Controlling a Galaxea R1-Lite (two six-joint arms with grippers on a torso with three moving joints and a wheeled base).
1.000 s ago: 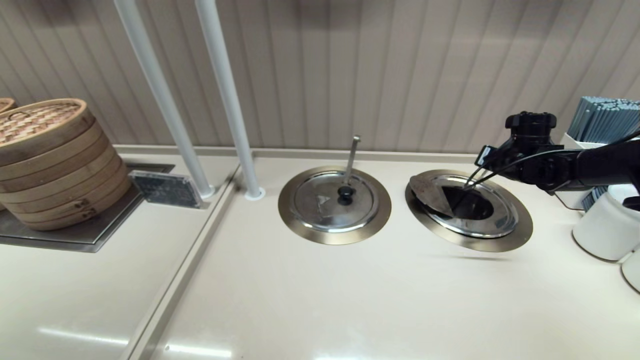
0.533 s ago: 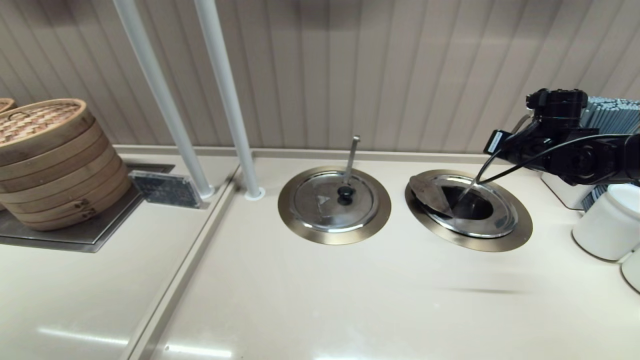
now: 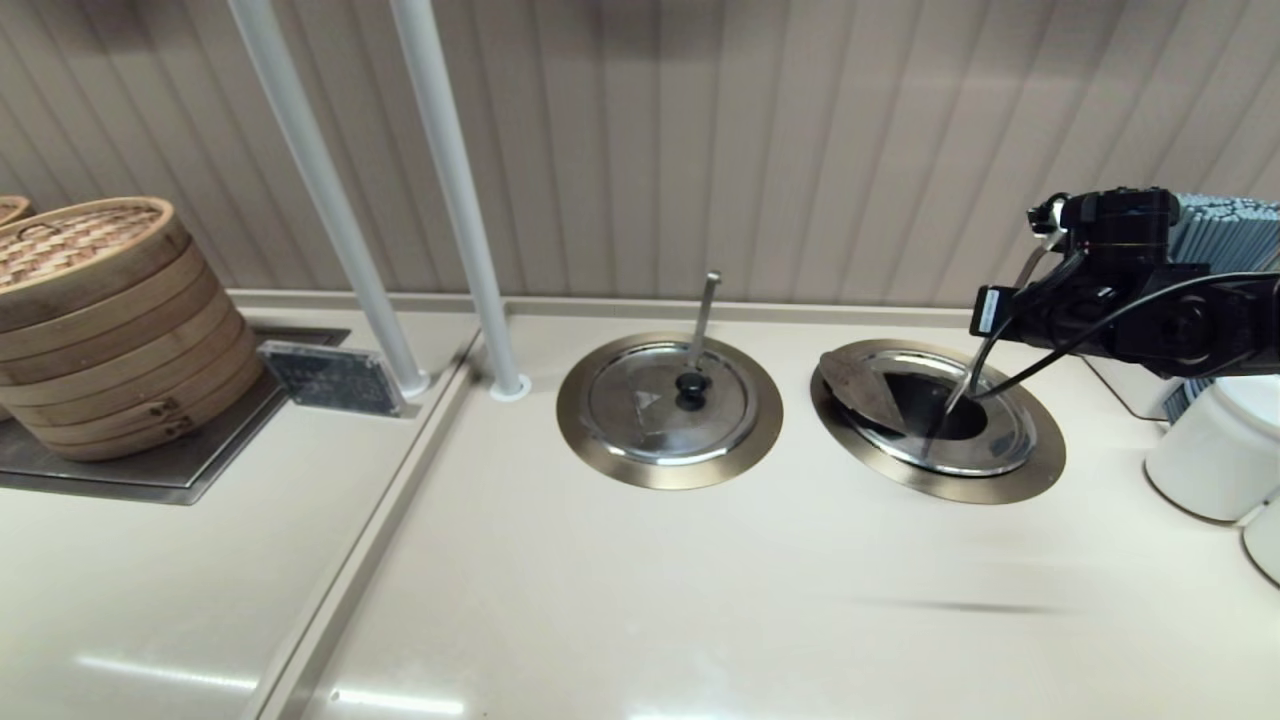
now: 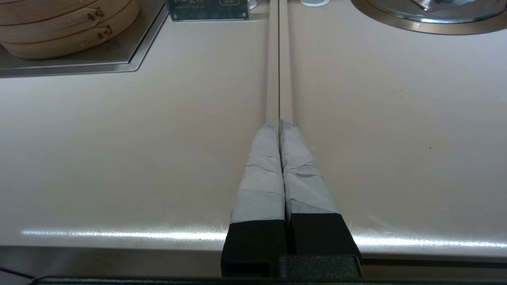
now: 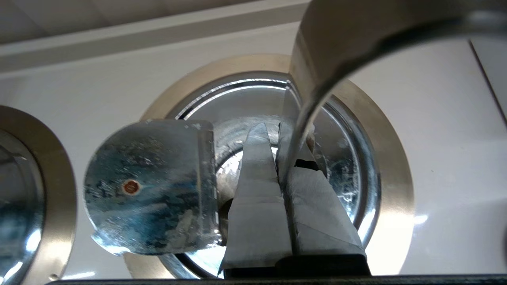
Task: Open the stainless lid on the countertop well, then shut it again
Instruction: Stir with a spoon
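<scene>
The stainless lid (image 3: 1000, 440) sits in the right-hand countertop well (image 3: 1040, 470). Its folding section (image 3: 860, 385) is flipped up and back on the left side, baring the dark hole (image 3: 940, 405). In the right wrist view the flap's underside (image 5: 146, 186) faces me. My right gripper (image 3: 990, 320) hovers above the well's right side, shut on the slanted ladle handle (image 3: 975, 375), which runs between the fingers (image 5: 253, 190). The lid's black knob is hidden. My left gripper (image 4: 278, 123) is parked shut and empty over the counter seam near the front edge.
The twin lid (image 3: 668, 400) with the upright ladle handle (image 3: 705, 315) lies closed to the left. White cups (image 3: 1215, 455) and a chopstick holder (image 3: 1215, 235) stand close by the right arm. Bamboo steamers (image 3: 100, 320), a placard (image 3: 330, 378) and white posts (image 3: 455, 200) are at left.
My right gripper has risen and shifted right, taking the ladle handle with it; the handle now stands steeper with its hooked end showing. The flap stays open. The left arm is still.
</scene>
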